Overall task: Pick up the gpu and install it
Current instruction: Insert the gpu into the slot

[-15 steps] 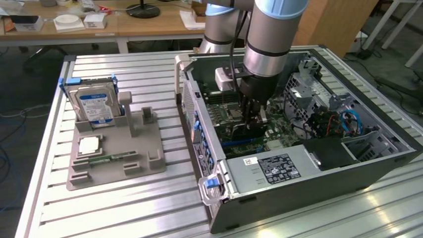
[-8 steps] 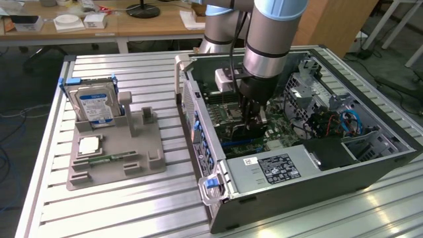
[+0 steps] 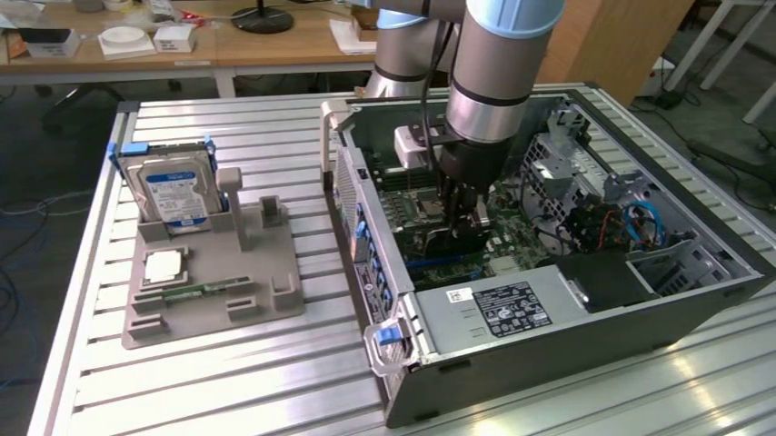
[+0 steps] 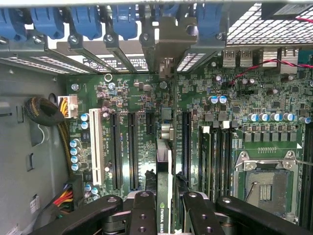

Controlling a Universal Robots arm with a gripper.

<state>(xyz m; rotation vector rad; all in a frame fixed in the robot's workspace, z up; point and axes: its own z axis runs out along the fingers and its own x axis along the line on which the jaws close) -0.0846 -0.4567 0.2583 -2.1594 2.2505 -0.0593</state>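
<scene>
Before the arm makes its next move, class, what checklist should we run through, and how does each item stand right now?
1. Graphics card held edge-on in the gripper: ok.
2. Card inside the computer case, over the green board: ok.
3. Card's metal bracket up at the back wall's row of openings: ok.
4. Cable bundle lying apart from the card: ok.
5. Card's lower edge pushed fully into its slot: cannot tell, the card itself hides it.
</scene>
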